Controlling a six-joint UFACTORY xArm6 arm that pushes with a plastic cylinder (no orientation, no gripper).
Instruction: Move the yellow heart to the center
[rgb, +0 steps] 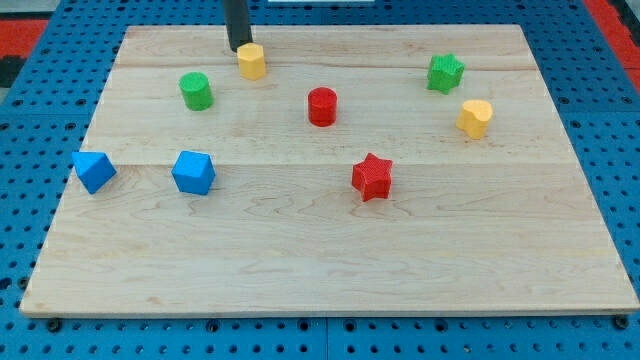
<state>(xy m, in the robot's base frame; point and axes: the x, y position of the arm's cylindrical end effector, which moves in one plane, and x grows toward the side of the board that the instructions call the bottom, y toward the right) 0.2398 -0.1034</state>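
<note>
Yellow heart (476, 117) (one, seemingly) far from my tip (240, 49).

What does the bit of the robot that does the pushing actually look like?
Only a short stretch of it shows: a straight, plain dark rod, almost black, coming down from the view's top. My tip is its blunt lower end, just left of a yellow block. No cables, markings or sleeves are visible.

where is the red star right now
The red star sits right of the board's middle in the camera view, below and right of the red cylinder, well apart from my tip.
</note>
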